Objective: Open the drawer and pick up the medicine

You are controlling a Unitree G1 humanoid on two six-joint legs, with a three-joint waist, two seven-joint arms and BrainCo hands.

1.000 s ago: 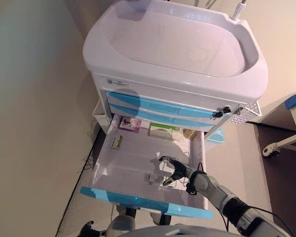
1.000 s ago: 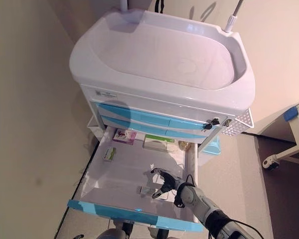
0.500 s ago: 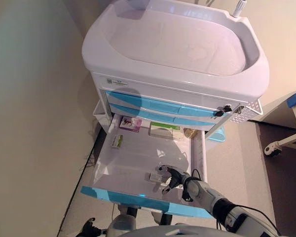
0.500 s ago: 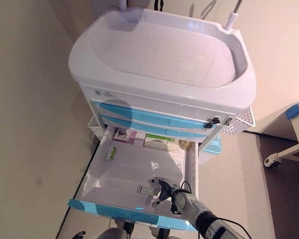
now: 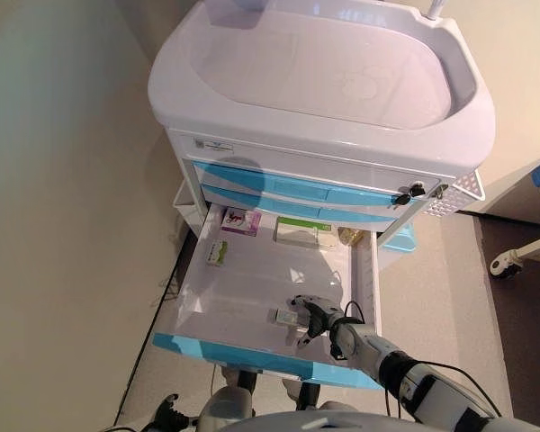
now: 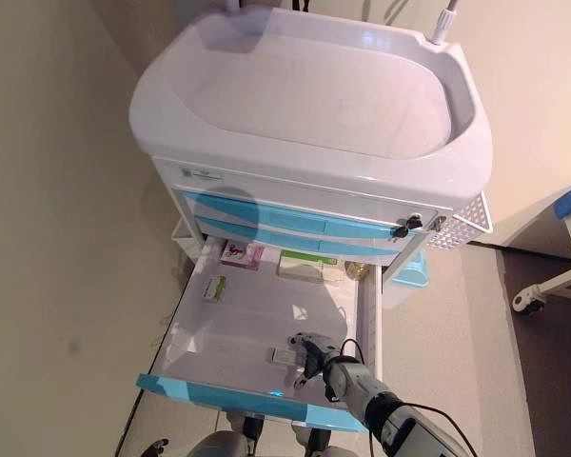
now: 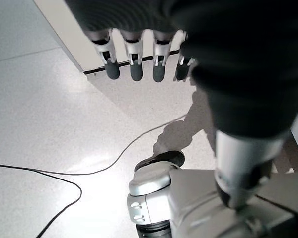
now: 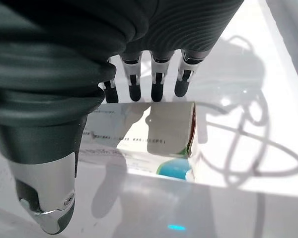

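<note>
In the pulled-out bottom drawer, near its front right corner: the work is taking place.
Cart: a white medical cart (image 5: 324,135) with a basin-shaped top is standing against the wall; two blue-fronted drawers above are sitting closed.
Drawer: the lowest drawer (image 5: 243,288), white inside with a blue front panel, is standing fully pulled out toward the robot.
Medicine: a small white medicine box (image 8: 159,134) with a blue-green mark on its near face is lying flat on the drawer floor, near the front and right of centre.
Right hand: the right hand (image 5: 317,317) is reaching down into the drawer from the near right; its fingers (image 8: 157,87) are hanging straight in a row over the far edge of the box, the thumb set apart on the near side, nothing clasped yet. Whether the tips are touching the box, I cannot tell.
Left hand: the left hand (image 7: 139,59) is showing at the bottom edge of the left eye view and in its own wrist view, fingers straight and relaxed above the floor, holding nothing.
Other contents: a purple-and-white box (image 5: 239,221) and a green-and-white box (image 5: 303,232) are lying along the far wall of the drawer; a small green packet (image 5: 217,253) is lying at far left.
</note>
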